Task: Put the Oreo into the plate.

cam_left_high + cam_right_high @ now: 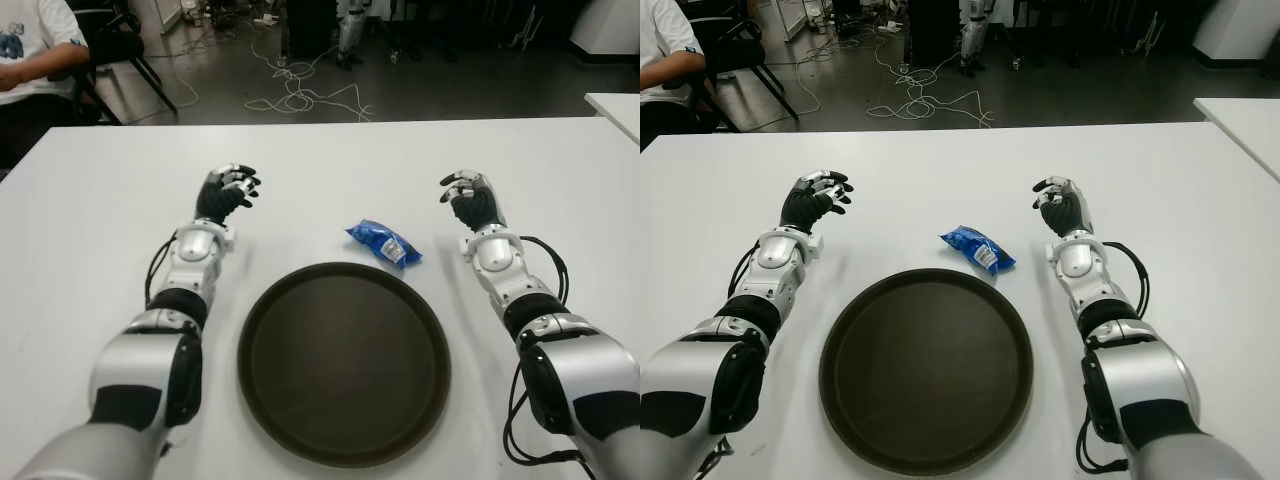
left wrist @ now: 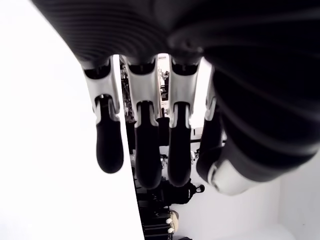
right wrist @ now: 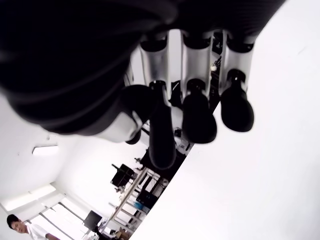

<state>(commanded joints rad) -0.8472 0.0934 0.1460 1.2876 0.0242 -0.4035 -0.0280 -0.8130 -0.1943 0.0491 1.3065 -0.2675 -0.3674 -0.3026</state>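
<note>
Packet (image 1: pixel 384 242): on table, at plate's (image 1: pixel 343 450) one o'clock, untouched.
Right hand (image 1: pixel 471 198): empty, fingers relaxed, nearer the packet, so likely picker.
Left hand (image 1: pixel 228 189): loose, empty, idle at plate's ten o'clock.

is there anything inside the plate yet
No. The dark round plate shows only its bare surface. The blue Oreo pack lies on the white table just beyond its far rim. Nothing covers the plate.

White table (image 1: pixel 100 200): plate (image 1: pixel 343 362), Oreo (image 1: pixel 384 242)
</note>
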